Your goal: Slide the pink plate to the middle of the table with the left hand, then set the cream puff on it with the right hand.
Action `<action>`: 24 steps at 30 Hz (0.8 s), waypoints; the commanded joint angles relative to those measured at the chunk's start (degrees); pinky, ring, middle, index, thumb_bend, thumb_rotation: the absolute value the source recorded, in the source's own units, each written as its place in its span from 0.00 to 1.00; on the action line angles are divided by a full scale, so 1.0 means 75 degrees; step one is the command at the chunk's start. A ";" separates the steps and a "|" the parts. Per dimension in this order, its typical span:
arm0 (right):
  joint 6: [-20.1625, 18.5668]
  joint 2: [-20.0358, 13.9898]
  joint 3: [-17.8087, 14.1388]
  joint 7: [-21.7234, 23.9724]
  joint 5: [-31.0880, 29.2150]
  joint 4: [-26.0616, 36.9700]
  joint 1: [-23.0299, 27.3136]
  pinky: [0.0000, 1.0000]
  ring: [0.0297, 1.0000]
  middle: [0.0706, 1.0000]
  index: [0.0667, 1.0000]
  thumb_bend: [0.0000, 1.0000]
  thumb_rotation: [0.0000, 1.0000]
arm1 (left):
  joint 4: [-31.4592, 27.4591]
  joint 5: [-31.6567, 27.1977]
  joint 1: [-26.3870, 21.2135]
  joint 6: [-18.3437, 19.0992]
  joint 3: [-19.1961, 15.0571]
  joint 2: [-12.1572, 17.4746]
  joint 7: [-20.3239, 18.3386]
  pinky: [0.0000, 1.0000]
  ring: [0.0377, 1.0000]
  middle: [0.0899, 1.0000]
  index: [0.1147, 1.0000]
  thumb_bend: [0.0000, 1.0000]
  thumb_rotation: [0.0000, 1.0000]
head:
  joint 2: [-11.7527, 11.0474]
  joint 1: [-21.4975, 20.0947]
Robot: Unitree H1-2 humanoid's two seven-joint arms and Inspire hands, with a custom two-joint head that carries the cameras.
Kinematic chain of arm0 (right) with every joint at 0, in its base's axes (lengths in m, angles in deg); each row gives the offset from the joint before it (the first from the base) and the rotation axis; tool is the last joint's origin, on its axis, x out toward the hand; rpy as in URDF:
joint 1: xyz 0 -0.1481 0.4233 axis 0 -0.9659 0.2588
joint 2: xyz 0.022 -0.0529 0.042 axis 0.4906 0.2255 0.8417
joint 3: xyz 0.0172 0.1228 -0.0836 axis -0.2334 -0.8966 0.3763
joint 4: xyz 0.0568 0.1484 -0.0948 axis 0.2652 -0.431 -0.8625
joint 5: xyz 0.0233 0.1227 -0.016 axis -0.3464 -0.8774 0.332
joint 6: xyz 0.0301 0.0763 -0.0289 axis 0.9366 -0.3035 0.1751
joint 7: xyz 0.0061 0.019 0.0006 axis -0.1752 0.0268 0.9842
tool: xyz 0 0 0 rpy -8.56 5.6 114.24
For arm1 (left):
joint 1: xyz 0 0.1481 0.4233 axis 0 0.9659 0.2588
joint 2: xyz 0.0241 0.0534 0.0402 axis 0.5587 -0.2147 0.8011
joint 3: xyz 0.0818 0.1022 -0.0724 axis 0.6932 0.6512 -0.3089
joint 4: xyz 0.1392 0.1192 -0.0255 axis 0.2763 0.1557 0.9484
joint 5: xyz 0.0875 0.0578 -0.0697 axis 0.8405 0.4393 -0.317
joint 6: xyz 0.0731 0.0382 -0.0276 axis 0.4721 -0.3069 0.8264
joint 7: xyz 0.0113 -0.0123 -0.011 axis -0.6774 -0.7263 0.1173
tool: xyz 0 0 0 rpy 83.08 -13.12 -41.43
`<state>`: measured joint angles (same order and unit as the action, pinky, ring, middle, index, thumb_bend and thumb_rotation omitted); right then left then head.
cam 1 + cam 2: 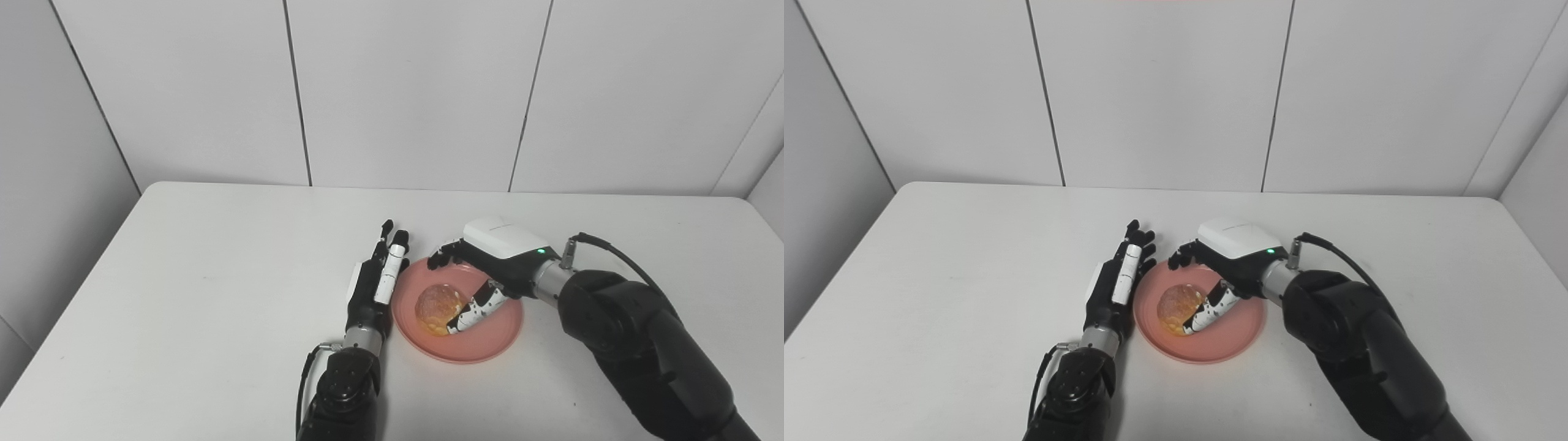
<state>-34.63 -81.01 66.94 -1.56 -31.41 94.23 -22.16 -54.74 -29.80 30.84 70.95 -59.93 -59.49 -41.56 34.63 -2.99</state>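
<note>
Closest to us, both forearms come up from the bottom edge, and between them the pink plate [484, 343] sits roughly mid-desk, so as far as we can judge the sliding part is done. The cream puff [438, 309] is already resting on the plate, a bit left of its center. Our left hand [375, 283] stands on its edge just beside the plate's left rim, fingers straight and together, holding nothing; whether it's actually touching the rim we can't tell from here. Our right hand [1226, 269] arches over the far side of the plate, thumb lying against the right side of the puff and the other fingers [1182, 253] curled over past the far rim, not on the puff. So it looks like a loose, opened-up cage around the thing, not a real grip, though the palm hides part of the contact. The step in hand looks like the release and retreat, and the way to do it well is probably to spread the thumb away first, then lift straight up before pulling back, so nothing drags the puff or nudges the plate. The puff looks soft, so easy does it. Beyond that it's just bare white desk [214, 245] and the paneled wall [404, 92].
</note>
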 commanded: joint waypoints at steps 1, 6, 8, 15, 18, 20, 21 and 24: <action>-0.0203 -0.0098 -0.0280 -0.0015 -0.0079 0.0528 0.0117 0.58 0.72 0.73 0.67 1.00 0.32 | 0.0297 -0.0043 0.0217 0.0349 -0.0038 0.0006 -0.0013 0.96 0.94 0.93 1.00 0.83 0.90 | -0.0010 0.0006; -0.0352 -0.0102 -0.0692 -0.0001 -0.0314 0.1124 -0.0160 0.67 0.76 0.74 0.67 1.00 0.30 | 0.0299 -0.0059 0.0211 0.0349 -0.0063 0.0012 0.0003 0.95 0.93 0.92 1.00 0.83 0.90 | -0.0013 -0.0003; -0.0353 -0.0061 -0.0865 -0.0090 -0.0498 0.1221 -0.0250 0.72 0.80 0.76 0.67 1.00 0.30 | 0.0294 -0.0075 0.0205 0.0357 -0.0070 0.0027 -0.0018 0.95 0.93 0.92 1.00 0.84 0.89 | -0.0012 -0.0034; 0.0138 0.0616 -0.1858 -0.1716 -0.1765 0.0538 -0.0809 0.62 0.70 0.71 0.67 0.85 0.48 | 0.0270 -0.0095 0.0190 0.0227 -0.0136 0.0007 0.0032 0.97 0.94 0.93 1.00 0.83 0.90 | -0.0027 -0.0052; 0.0544 0.1274 -0.2424 -0.2559 -0.2908 -0.0310 -0.1098 0.66 0.75 0.75 0.70 0.84 0.68 | 0.0381 0.0226 0.0185 -0.0321 -0.0060 0.0043 0.0269 0.98 0.94 0.92 1.00 0.82 0.91 | -0.0059 -0.0088; 0.1155 0.1947 -0.3046 -0.3059 -0.4209 -0.1176 -0.1255 0.70 0.77 0.77 0.73 0.88 0.80 | 0.0593 0.0634 0.0145 -0.0952 0.0042 0.0109 0.0579 0.97 0.91 0.91 1.00 0.82 0.92 | -0.0060 -0.0072; 0.1442 0.2253 -0.3323 -0.3256 -0.4761 -0.1542 -0.1312 0.71 0.77 0.78 0.76 0.88 0.84 | 0.0682 0.0790 0.0124 -0.1199 0.0056 0.0117 0.0732 0.97 0.90 0.90 1.00 0.84 0.92 | -0.0055 -0.0059; 0.1900 0.3024 -0.4025 -0.3912 -0.5785 -0.2288 -0.1466 0.79 0.80 0.81 0.81 0.92 0.88 | 0.0893 0.1152 0.0075 -0.1847 0.0069 0.0119 0.1128 0.97 0.92 0.90 0.97 0.87 0.94 | -0.0051 -0.0050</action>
<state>-25.95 -59.86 38.07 -27.67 -70.22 76.40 -34.90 -49.36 -22.93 30.92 58.76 -58.87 -59.21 -36.31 34.28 -3.43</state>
